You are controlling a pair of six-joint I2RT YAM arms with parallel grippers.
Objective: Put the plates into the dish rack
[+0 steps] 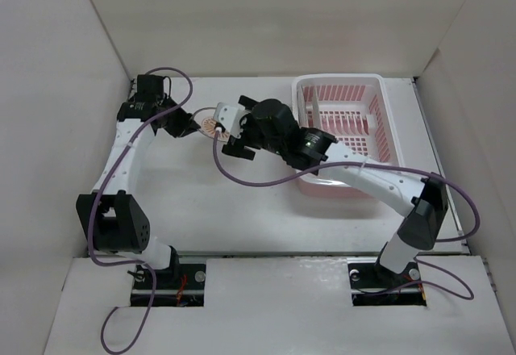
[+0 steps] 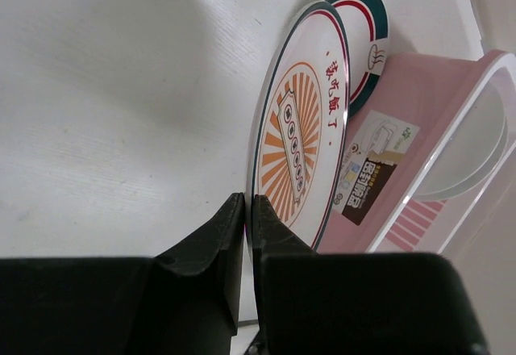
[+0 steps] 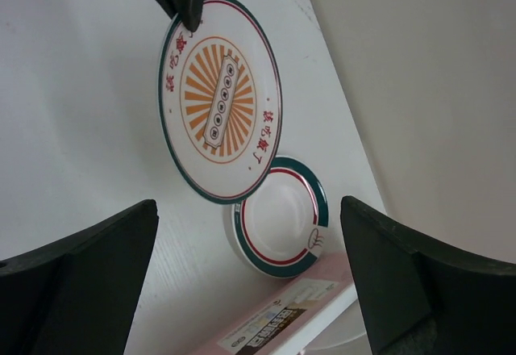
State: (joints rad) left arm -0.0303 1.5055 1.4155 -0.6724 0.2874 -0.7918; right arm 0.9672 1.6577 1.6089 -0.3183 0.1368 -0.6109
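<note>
Left fingers (image 2: 205, 250) clamped tight on sunburst plate (image 2: 300, 149) rim, plate extending straight out from tips, printed face toward right fingers (image 3: 89, 274), spread wide, gripping nothing.

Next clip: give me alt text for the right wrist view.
The left tool pinches the rim of an orange sunburst plate, tilted up from the white table. Below it, a green-rimmed plate sits beside the pink dish rack, framed by the fingers of the open right tool.
</note>
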